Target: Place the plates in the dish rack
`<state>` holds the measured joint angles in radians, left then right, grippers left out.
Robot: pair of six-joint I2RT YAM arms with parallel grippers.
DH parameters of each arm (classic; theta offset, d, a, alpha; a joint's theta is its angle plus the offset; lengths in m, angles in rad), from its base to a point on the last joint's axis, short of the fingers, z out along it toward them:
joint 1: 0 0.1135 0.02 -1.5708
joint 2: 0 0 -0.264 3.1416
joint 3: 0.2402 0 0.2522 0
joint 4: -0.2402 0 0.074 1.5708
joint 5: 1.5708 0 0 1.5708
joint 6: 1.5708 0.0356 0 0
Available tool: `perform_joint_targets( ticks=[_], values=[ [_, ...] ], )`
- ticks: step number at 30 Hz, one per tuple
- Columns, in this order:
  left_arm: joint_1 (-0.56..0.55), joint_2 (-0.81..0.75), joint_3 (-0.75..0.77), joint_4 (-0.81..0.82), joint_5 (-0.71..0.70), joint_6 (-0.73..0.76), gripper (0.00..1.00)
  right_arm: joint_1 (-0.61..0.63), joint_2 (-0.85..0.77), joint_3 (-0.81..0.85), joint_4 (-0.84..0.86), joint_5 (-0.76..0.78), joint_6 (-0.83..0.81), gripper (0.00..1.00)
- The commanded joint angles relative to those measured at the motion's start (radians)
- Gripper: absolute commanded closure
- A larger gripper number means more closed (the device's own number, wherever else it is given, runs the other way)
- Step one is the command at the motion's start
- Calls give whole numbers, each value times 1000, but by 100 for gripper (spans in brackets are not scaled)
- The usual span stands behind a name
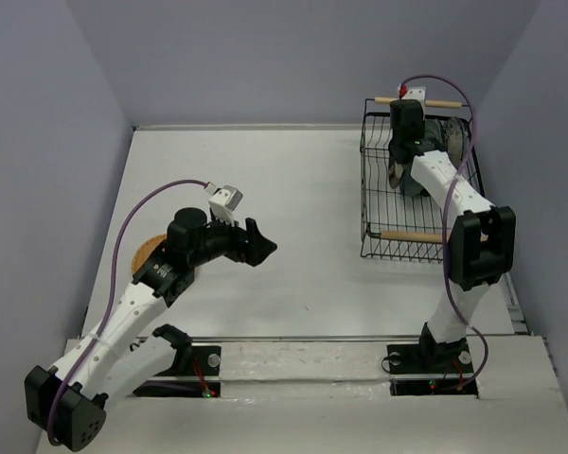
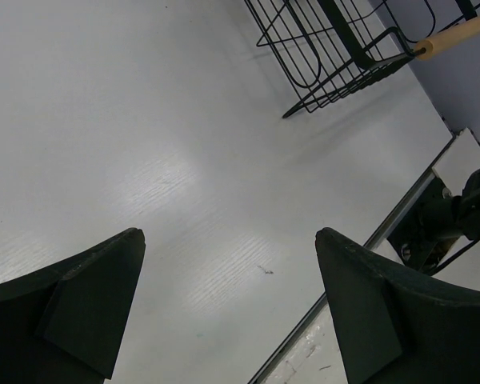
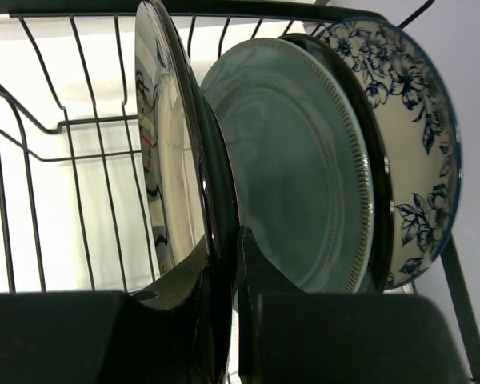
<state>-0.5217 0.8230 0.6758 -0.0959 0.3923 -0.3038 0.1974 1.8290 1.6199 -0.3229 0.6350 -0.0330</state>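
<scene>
R gripper is down inside the dish rack, jaws clamped on the rim of a dark-rimmed plate standing on edge; just beside it the teal plate, then a second dark-rimmed plate, then the floral plate, all upright in the rack; I judge this one is being seated and not yet let go; to do it well I'd make sure its far edge is down btwn the wires before opening (can't tell that from the wrist cam), keep it vertical so it doesn't lean on the teal one, open slowly, then back out along the plate's plane w/o a finger catching either rim; L gripper hangs over the table, jaws apart, nothing in them; orange plate lies flat on the table, partly under the L arm, prob. the last to load; no brand, label or readable writing that I can see
</scene>
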Motion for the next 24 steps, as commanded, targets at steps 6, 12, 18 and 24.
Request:
perform_joint_targets(
  ticks=[6, 12, 18, 24],
  values=[
    [9, 5, 50, 21, 13, 14, 1, -4, 13, 29, 211, 8, 64, 93],
    [9, 5, 50, 21, 13, 14, 1, -4, 53, 34, 217, 17, 58, 93],
    [12, 5, 50, 19, 13, 11, 1, -13, 78, 28, 275, -9, 9, 91],
    [23, 4, 48, 19, 14, 9, 1, -13, 89, 55, 285, -29, -24, 74]
  ],
)
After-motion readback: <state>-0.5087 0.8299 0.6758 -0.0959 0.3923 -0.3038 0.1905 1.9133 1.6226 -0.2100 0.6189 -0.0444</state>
